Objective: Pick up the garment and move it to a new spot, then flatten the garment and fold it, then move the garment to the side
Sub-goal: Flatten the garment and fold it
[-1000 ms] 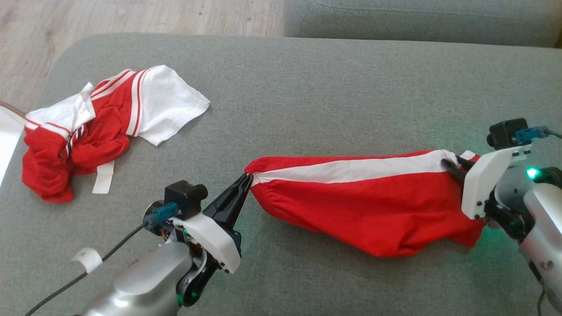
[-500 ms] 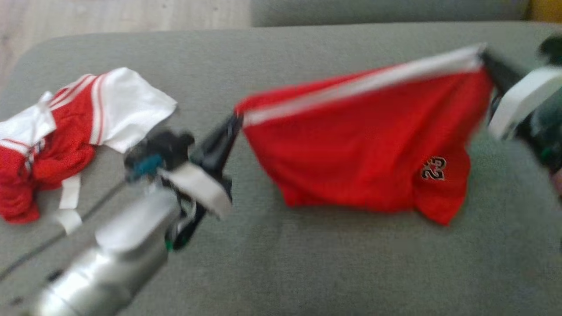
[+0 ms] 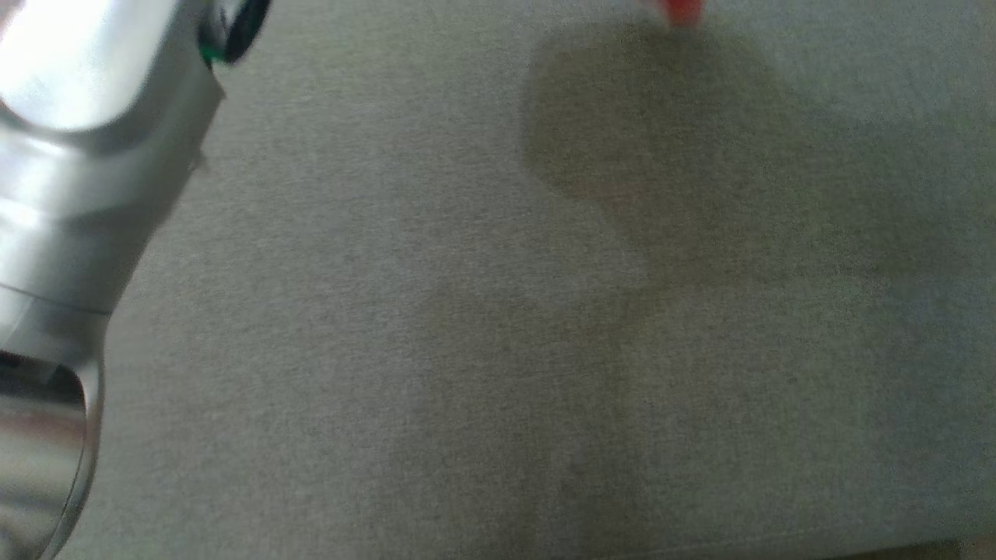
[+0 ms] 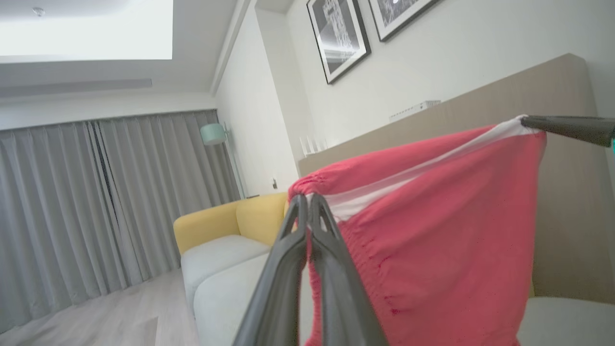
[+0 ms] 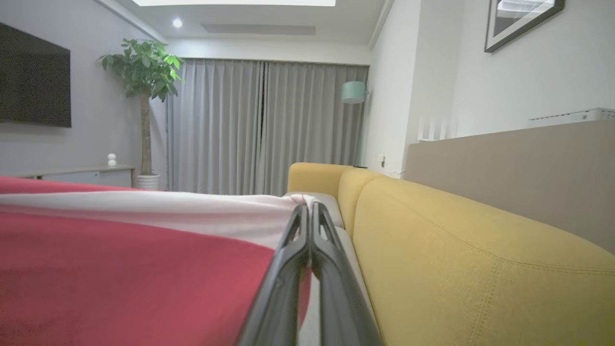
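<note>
The garment (image 4: 432, 250) hangs in the air, stretched between the two hands by its side stripe. A white band (image 4: 384, 199) runs along the top edge and the red cloth falls loose below it. In the left wrist view we see it across the lower right of the frame, with the gathered waist end of the stripe at centre and the far end at the upper right.

The left hand (image 4: 307, 201) is clamped on that gathered end, its two dark fingers pressed together with the cloth pinched at their tips. At the right edge of the same frame the right hand (image 4: 526, 120) comes in from the side, gripping the other corner of the band. In the right wrist view we see it from behind, fingers squeezed together on the white band, and the garment spreads over the lower left of the frame.

The head view is blurred. We make out a scrap of red at the top edge, right of centre, above a soft shadow on the grey cushion (image 3: 467, 327). The silver left forearm (image 3: 70, 155) runs down the left side of the frame.

Further out, a yellow sofa (image 5: 456, 250) fills the lower right of the right wrist view. Grey curtains (image 5: 230, 125) and a leafy plant (image 5: 144, 72) stand behind it. Framed pictures (image 4: 338, 38) hang at the top of the left wrist view.
</note>
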